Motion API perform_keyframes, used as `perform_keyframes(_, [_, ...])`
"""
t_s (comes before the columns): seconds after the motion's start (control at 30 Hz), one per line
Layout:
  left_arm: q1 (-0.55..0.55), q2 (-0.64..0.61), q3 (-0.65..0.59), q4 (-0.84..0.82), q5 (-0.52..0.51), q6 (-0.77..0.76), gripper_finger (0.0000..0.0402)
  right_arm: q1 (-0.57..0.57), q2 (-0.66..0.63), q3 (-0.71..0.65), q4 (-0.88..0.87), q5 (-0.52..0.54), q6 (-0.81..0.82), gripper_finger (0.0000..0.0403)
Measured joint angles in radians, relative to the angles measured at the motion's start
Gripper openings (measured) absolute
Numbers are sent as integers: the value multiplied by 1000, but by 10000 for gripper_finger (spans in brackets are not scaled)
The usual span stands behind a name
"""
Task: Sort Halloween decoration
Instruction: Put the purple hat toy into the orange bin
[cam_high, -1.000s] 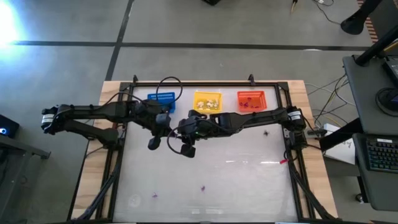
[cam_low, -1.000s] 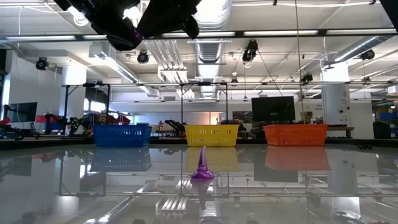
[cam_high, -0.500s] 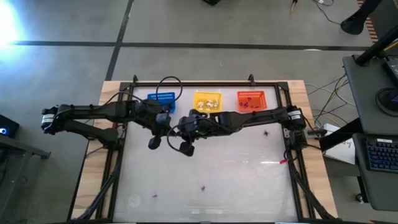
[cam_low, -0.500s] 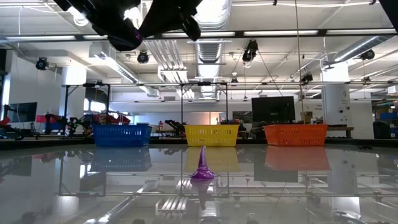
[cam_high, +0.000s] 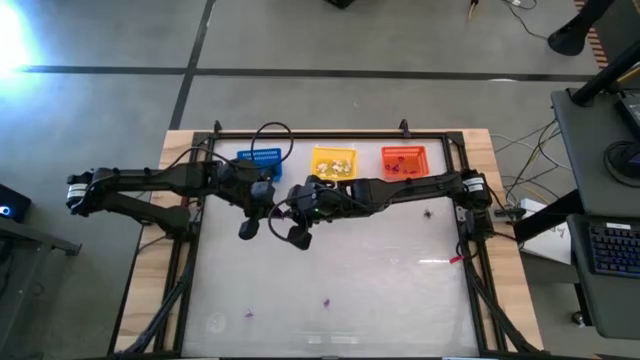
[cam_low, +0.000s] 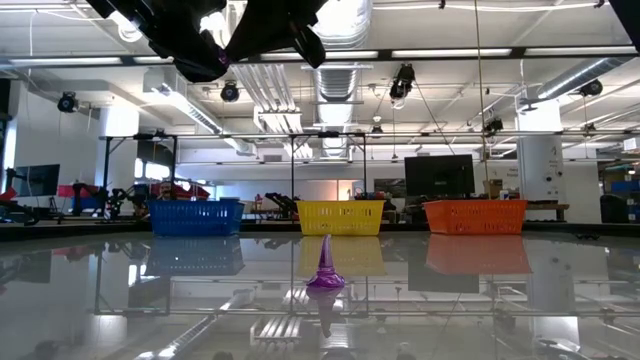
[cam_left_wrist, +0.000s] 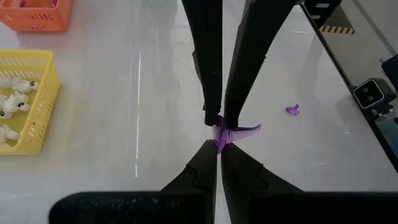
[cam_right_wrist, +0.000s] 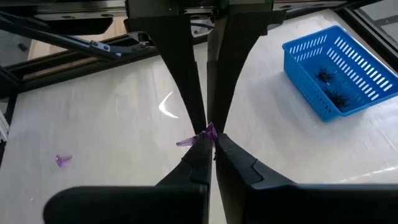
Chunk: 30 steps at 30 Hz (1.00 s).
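- Left gripper (cam_high: 247, 229), in front of the blue basket (cam_high: 260, 158), is pinched tight on a purple trinket (cam_left_wrist: 227, 133).
- Right gripper (cam_high: 298, 235), tip to tip with it, has clamped the same trinket: a handover, I judge.
- Next: left lets go.

In the high view, the small purple trinkets (cam_high: 326, 300) on the pale tabletop are specks too tiny to make out. In the low view, both dark arms are cut off by the top edge, their fingertips hanging into sight. The woven blue (cam_low: 196, 216), yellow (cam_low: 341, 216) and orange-red (cam_low: 474, 215) mesh baskets hide their contents behind their walls there.
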Motion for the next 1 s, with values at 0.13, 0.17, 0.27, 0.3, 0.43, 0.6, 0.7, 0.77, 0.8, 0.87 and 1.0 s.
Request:
perform_keyframes(0.13, [0,0,4,-6,7,0,8,0,0,0,0,1,0,9])
perform_keyframes(0.17, [-1,0,7,-8,8,0,14,0,0,0,0,1,0,9])
perform_keyframes(0.27, [-1,0,15,-9,10,0,35,-1,-1,0,1,3,0,9])
perform_keyframes(0.3, [-1,0,15,-8,9,0,42,-1,-1,0,1,4,0,8])
perform_keyframes(0.43, [-2,0,17,-10,-56,1,71,-3,-1,0,-2,12,0,8])
perform_keyframes(0.6, [-2,-1,18,-26,-91,2,94,-3,-1,0,-5,12,0,8])
perform_keyframes(0.7, [-2,-1,18,-27,-95,4,100,-2,-1,0,-4,8,0,8])
perform_keyframes(0.77, [-2,-1,18,-27,-96,18,99,-2,-1,0,-4,8,0,8])
perform_keyframes(0.8, [-2,-1,18,-27,-97,25,96,-2,-1,0,-3,7,0,8])
perform_keyframes(0.87, [-2,-1,18,-26,-99,38,86,-2,-1,0,-1,6,0,8])
perform_keyframes(1.0, [-2,2,18,2,-97,51,49,-4,-1,0,19,7,13,8])
